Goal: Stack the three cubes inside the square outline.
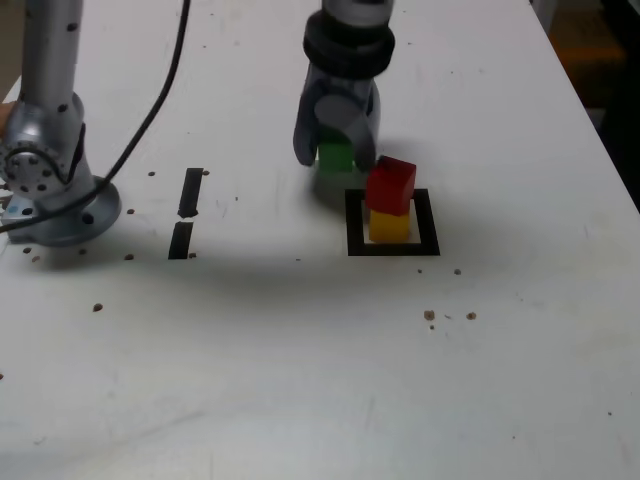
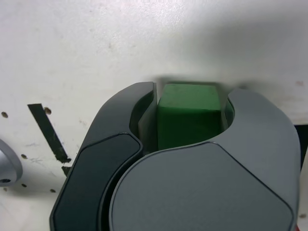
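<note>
1. Exterior view shows you two-thirds done: the red cube (image 1: 391, 184) sits on the yellow cube (image 1: 389, 224) inside the square outline (image 1: 428, 222), the red one turned a little askew on its base.
2. Your step in hand is the last cube. The gripper (image 1: 337, 152) is clamped on the green cube (image 1: 335, 157), just beside the stack on the exterior view's left and behind the outline's near corner.
3. Wrist view confirms the grip: the green cube (image 2: 188, 115) fills the gap, a jaw pressed to each side, with its far face poking out past the fingertips of the gripper (image 2: 190, 118).
4. Whether the cube is clear of the table, you cannot tell from either view.
5. Next, in my judgement, you need height above the red cube before moving across, then a centred, gentle set-down, since the skewed red top leaves less margin.
</note>
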{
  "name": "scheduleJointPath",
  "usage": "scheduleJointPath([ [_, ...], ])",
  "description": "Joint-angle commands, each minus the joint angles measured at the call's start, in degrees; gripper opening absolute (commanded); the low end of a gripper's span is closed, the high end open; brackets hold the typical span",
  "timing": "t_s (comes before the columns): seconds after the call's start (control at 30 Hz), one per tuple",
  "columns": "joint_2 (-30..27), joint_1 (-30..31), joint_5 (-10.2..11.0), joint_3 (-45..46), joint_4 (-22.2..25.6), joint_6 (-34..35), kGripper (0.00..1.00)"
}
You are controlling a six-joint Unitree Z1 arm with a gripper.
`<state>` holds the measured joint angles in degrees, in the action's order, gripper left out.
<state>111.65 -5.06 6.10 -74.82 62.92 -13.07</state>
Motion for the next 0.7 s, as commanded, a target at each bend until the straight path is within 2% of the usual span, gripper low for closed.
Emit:
scheduleJointPath([
  [0.0,0.4,0.0,0.1,-0.3,0.0,0.0,0.42],
  [0.03,0.6,0.0,0.0,-0.3,0.0,0.0,0.45],
  [0.17,1.3,0.0,-0.1,-0.3,0.0,0.1,0.76],
  [0.23,0.7,0.0,-0.2,-0.2,-0.1,0.3,0.87],
  [0.4,-2.4,0.0,-0.2,0.5,-0.5,1.4,0.95],
  [0.67,-11.3,3.1,-1.2,-0.1,1.3,4.0,0.99],
])
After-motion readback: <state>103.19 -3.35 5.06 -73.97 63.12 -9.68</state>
